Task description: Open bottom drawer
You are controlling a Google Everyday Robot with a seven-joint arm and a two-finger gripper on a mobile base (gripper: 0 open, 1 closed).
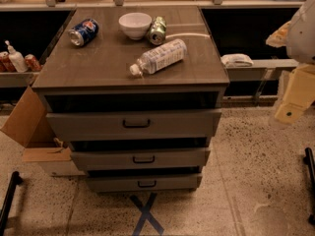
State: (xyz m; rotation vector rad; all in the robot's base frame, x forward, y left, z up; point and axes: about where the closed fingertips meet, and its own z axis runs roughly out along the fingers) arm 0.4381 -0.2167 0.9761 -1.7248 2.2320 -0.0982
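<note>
In the camera view, the bench [98, 65] was a grey-brown unit of three drawers, seen from in front and above. The bottom drawer [110, 183] sat lowest, just above the floor [256, 181], its front looking the slimmest and narrowest of the three. Its black bar handle [146, 184] lay at mid-front, facing the camera. The front stood back under the middle drawer [98, 160], which in turn stood back under the top drawer [88, 125], so it read as not yet pulled out, though the steep angle might account for that stepping.

The gripper [291, 107] hung at the right edge of the view, about level with the top drawer and well apart from the unit. It touched nothing. It was open. Held that high and wide, it seemed parked clear of the drawers, with the approach not begun; reaching the handle would call for a long drop and a move inward.

On the bench top a blue can [82, 32], a green can [157, 30] and a bottle [158, 56] lay on their sides near a bowl [135, 24]. Lying so, they could roll if the pull jolted the unit. A blue tape cross [146, 213] on the floor right before the drawers probably marked a standing spot. A cardboard box [27, 124] leaned beside the unit's left flank, clear of the drawer's path.
</note>
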